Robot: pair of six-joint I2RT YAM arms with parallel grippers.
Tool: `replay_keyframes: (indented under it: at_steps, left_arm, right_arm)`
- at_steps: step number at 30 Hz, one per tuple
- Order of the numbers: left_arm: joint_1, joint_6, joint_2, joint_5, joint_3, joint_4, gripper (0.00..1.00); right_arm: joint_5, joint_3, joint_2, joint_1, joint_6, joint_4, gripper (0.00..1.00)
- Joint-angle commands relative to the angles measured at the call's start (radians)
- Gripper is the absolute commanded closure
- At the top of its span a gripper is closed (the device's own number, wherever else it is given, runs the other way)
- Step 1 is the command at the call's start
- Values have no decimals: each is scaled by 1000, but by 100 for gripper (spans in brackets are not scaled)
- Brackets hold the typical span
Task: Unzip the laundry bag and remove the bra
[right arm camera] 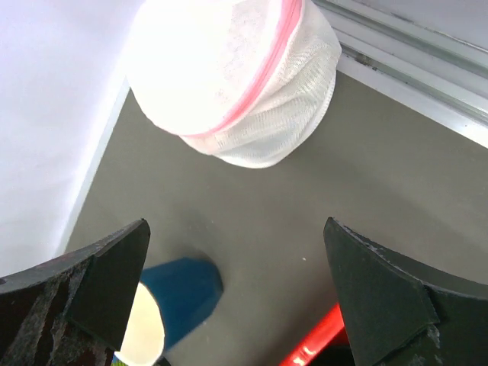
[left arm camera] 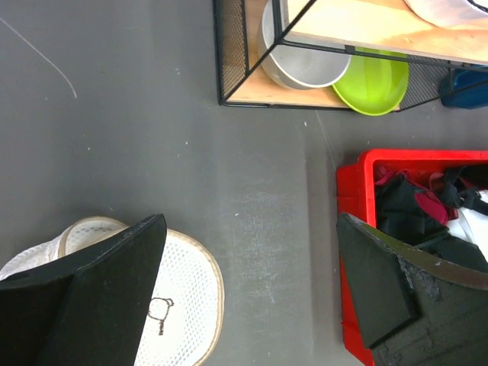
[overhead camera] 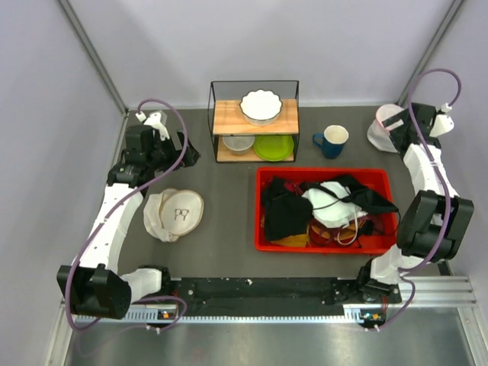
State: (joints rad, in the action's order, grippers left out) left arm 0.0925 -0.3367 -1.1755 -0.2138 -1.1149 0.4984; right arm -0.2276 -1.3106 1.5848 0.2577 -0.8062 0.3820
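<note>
- My right pincer (right arm camera: 236, 244) is released, its fingers wide apart and holding nothing, and hovers at the desk's far right corner.
- Just ahead of it sits the bag (right arm camera: 252, 91), a white mesh dome resting on the desk in that far right corner. I am not touching it.
- Its pink zip band (right arm camera: 267, 72) runs unbroken where I can see it, so I judge it closed.
- The bra is not visible. Glare whitens the mesh, so I cannot tell what is inside.
- Progress: as I judge it, nothing is done yet. The unzipping and the pulling out of the bra are both left.
- A blue mug (right arm camera: 183, 293) stands near the bag, toward the middle of the far edge. A red bin (overhead camera: 320, 171) of clothes lies closer to the near edge.
- My left pincer (left arm camera: 252, 229) is also released and empty, above the left side, just beyond a cream mesh bag.
- There is no readable writing. The cream bag bears only a small black mark.
</note>
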Motion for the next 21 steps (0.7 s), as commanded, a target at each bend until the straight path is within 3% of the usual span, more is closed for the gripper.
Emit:
replay_keyframes:
  at_steps: [1, 9, 21]
  left_arm:
    - [3, 22, -10, -100, -48, -20, 1]
    - [3, 36, -19, -133, -25, -96, 1]
    - [3, 45, -84, -134, -76, -121, 1]
  right_arm:
    - [-68, 42, 12, 2, -68, -255, 2]
    - [-130, -85, 200, 2, -50, -281, 5]
    - [-151, -153, 313, 0, -37, -331, 27]
